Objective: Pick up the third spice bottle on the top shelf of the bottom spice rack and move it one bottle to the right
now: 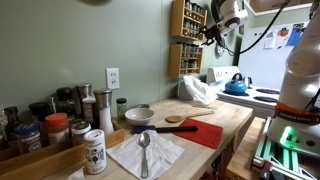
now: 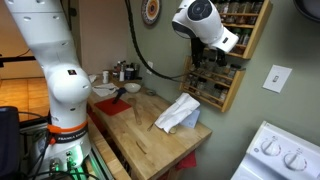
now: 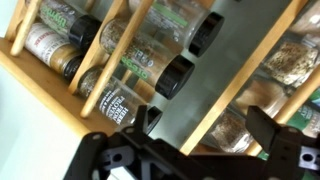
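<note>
Wooden spice racks hang on the green wall in both exterior views, one above the other [image 1: 189, 18], [image 2: 240, 20]; the lower rack [image 1: 188, 58] also shows from the side [image 2: 214, 88]. My gripper [image 1: 214, 32] is up against the racks [image 2: 203, 52]. In the wrist view the gripper [image 3: 208, 122] is open and empty, its fingers on either side of a wooden bar [image 3: 215, 95]. A bottle of dark spice [image 3: 232, 126] lies just behind them. Five black-capped bottles [image 3: 176, 77], [image 3: 207, 34] lie to the left, beside an empty gap.
A butcher-block counter [image 1: 225, 118] holds a white cloth [image 1: 197, 91], red mat [image 1: 207, 131], bowl [image 1: 139, 115], wooden spoon [image 1: 180, 119], a spoon on a napkin [image 1: 145, 150] and several bottles [image 1: 57, 127]. A blue kettle [image 1: 236, 85] sits on the stove.
</note>
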Robot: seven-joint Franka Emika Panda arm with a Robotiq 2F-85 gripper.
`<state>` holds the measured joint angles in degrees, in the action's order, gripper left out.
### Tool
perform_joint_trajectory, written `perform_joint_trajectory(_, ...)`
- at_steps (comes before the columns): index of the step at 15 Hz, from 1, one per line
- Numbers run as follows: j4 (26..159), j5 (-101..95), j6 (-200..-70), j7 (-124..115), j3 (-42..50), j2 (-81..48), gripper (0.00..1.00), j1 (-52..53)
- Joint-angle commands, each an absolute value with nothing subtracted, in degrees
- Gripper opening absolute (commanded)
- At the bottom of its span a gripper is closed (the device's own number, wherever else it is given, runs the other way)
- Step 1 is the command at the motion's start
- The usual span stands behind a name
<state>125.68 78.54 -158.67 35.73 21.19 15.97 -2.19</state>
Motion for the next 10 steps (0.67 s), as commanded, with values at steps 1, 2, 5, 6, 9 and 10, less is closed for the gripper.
perform_joint_trajectory(1,131.18,68.25,-151.49,38.25,22.05,22.14,1.0,-4.55)
perform_joint_trajectory(2,131.79,65.47,-148.87,38.81,22.4,23.36,1.0,-5.19)
perform_joint_trajectory(5,132.41,59.62,-140.31,41.9,22.33,26.41,1.0,-8.64)
perform_joint_trajectory(6,132.27,57.93,-137.81,42.77,22.7,27.11,1.0,-9.22)
perform_joint_trajectory(9,131.57,54.37,-130.56,45.95,23.65,29.0,1.0,-11.03)
perform_joint_trajectory(10,131.39,53.31,-128.67,46.8,23.88,29.33,1.0,-11.53)
